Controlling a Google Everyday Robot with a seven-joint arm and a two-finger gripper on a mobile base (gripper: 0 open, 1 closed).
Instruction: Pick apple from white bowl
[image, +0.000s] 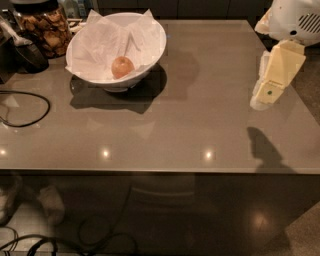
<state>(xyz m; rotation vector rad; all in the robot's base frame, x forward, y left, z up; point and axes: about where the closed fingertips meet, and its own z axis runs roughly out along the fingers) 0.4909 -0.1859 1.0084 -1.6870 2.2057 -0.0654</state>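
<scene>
Grey-brown glossy table is filling most of the camera view, with dark floor showing below its near edge.

Your gripper is hanging over the right side of the table. It is sitting above the surface, not touching it, and slanting down and to the left from the white arm housing in the top right corner. It is standing wide open. Its shadow is falling on the tabletop just nearer the camera.

Moving outward, a broad stretch of tabletop is lying between the gripper and the work. The white bowl is sitting well apart from it, toward the far left of the table. Crumpled white paper is lining the bowl and poking up above the rim. The apple is resting inside the bowl, low on the paper near the front wall, showing orange-red with a paler patch.

Behind and left of the bowl, a glass jar of brown snacks is standing at the table's far corner. A black cable is looping in from the left edge, nearer you than the bowl.
</scene>
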